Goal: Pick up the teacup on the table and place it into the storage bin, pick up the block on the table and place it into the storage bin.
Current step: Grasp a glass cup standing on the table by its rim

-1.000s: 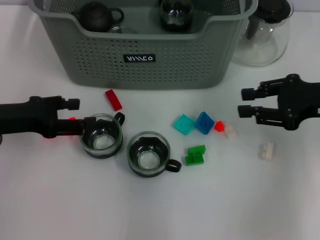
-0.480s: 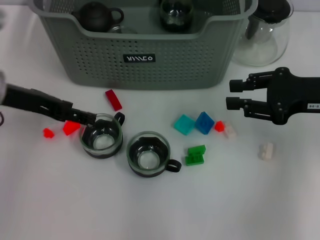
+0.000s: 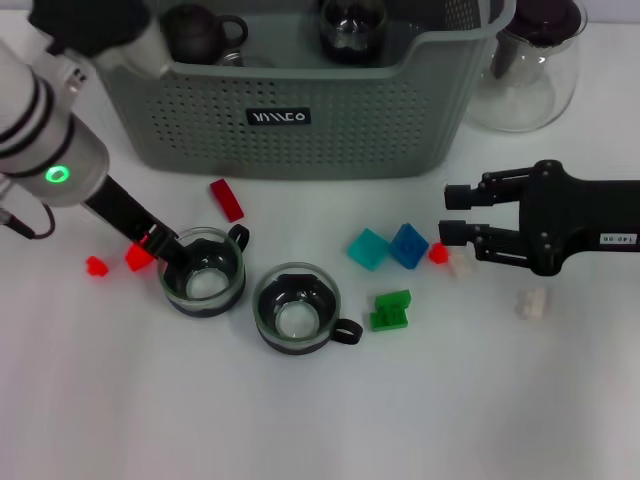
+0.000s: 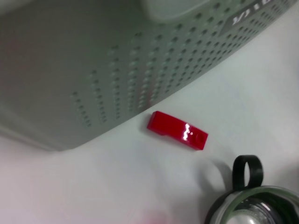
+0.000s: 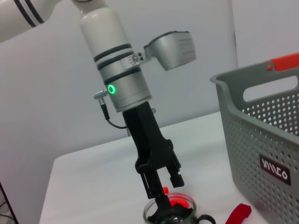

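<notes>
Two glass teacups stand on the table: a left teacup (image 3: 203, 272) and a right teacup (image 3: 297, 310). My left gripper (image 3: 165, 248) comes down steeply at the left teacup's rim. In the right wrist view, my left gripper (image 5: 167, 191) has its jaws apart, one finger inside that cup (image 5: 170, 210). My right gripper (image 3: 452, 212) is open and hovers just right of a blue block (image 3: 408, 245) and a small red block (image 3: 438, 253). The grey-green storage bin (image 3: 280, 120) stands at the back. The left wrist view shows the bin wall (image 4: 117, 70), a red brick (image 4: 177, 130) and the cup rim (image 4: 252, 210).
A red brick (image 3: 227, 199), three small red blocks (image 3: 139, 256), a cyan block (image 3: 368, 248), green blocks (image 3: 392, 310) and white blocks (image 3: 531, 303) lie scattered. A dark teapot (image 3: 195, 32) sits in the bin. A glass pitcher (image 3: 530, 65) stands at the back right.
My left arm has swung from lying low at the left to steeply upright, its tip staying at the left teacup's rim. My right gripper has moved left toward the blocks. The cups have not moved.
</notes>
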You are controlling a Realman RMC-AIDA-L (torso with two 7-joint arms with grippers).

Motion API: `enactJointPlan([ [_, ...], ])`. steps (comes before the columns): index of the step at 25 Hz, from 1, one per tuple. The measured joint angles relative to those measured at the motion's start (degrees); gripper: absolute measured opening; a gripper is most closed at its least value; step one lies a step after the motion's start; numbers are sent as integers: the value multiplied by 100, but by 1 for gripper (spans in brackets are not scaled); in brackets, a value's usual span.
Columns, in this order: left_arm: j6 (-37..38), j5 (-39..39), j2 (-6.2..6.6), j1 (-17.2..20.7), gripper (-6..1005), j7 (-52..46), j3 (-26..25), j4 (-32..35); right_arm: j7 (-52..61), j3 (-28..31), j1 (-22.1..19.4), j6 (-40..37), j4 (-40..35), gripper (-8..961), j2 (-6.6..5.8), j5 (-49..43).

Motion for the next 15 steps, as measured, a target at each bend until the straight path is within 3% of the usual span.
enactJointPlan([
  [5,-307,91,41,-100,805,-423,418,-376,-2,17,-46,-22,22,425,-23,-5],
  [11,-446,97,77,-137,803,-500,535,-498,-5,29,-58,-26,25,425,-27,-9],
  [15,-450,100,99,-147,625,-508,514,-526,-4,36,-66,-26,58,424,-38,-12],
])
